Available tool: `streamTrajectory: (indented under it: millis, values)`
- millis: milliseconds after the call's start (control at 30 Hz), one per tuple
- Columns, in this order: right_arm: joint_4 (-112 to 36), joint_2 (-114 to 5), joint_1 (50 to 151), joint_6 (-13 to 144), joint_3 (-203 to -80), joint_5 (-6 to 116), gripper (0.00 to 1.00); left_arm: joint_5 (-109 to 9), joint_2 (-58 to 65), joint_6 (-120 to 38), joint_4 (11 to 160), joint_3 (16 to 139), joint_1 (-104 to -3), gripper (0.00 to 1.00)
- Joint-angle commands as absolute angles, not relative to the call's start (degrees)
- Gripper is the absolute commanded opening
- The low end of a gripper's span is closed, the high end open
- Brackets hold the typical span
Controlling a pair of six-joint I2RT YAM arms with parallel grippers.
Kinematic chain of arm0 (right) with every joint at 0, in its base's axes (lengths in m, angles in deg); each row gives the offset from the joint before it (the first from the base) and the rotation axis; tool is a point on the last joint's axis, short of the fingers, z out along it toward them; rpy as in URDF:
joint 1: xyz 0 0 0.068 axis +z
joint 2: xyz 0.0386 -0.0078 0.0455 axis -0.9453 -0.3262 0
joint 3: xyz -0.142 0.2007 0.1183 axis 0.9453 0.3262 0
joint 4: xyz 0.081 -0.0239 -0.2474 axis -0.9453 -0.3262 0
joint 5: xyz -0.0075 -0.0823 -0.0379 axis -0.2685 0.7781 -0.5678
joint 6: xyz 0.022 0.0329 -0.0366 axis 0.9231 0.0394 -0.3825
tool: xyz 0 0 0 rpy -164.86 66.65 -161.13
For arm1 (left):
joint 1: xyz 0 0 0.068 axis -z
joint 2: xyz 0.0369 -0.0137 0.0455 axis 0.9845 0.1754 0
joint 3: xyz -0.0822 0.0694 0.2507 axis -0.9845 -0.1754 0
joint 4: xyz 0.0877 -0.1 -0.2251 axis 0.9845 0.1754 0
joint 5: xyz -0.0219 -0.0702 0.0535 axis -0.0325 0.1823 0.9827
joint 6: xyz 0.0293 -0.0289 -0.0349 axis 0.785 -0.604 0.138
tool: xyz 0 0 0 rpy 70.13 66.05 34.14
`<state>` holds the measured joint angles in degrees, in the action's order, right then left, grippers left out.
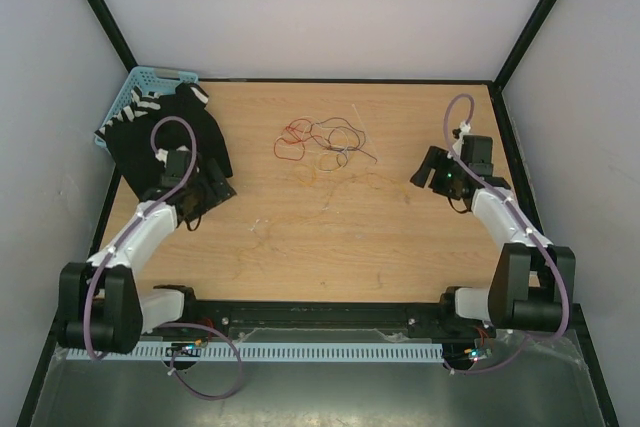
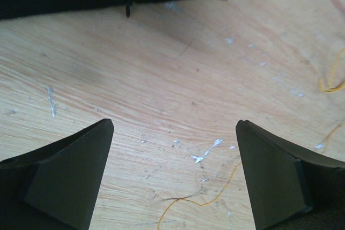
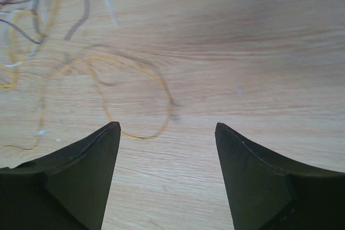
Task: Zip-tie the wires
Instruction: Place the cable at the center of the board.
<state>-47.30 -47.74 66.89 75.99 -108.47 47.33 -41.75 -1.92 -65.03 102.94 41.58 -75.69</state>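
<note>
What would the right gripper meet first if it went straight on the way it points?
Probably the orange wire loop on the table just ahead of the right gripper; depth is unclear.

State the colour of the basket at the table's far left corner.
The basket is light blue; it shows best in the top external view.

A light wooden counter (image 1: 400,237) with pale scuffs and specks fills the enclosure between white walls and black corner posts. At its far left corner sits a light blue plastic lattice basket (image 1: 150,78), with a crumpled black cloth (image 1: 205,132) lying partly over it and spilling onto the counter. A white slotted strip (image 1: 330,352) runs along the near edge.
</note>
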Motion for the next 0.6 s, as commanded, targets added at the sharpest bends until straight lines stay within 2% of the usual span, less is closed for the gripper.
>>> streamTrajectory:
  millis: [0,200,367,567]
  values:
    - [-43.6,-48.7,71.7,79.2,-113.6,47.0,0.82,-40.8,-7.4,-62.0,106.0,45.4,-76.4,0.99]
    - [-41.0,-56.4,79.1,81.0,-120.8,49.9,0.82,-49.9,-15.3,-58.4,104.7,47.5,-76.6,0.99]
    - [-43.4,-67.3,80.0,79.9,-129.8,52.1,0.81,-58.2,-18.8,-56.2,106.7,49.7,-76.6,0.99]
    - [-46.4,-76.3,80.9,78.9,-135.6,50.5,0.72,-61.7,-21.4,-55.7,107.3,49.2,-76.6,0.99]
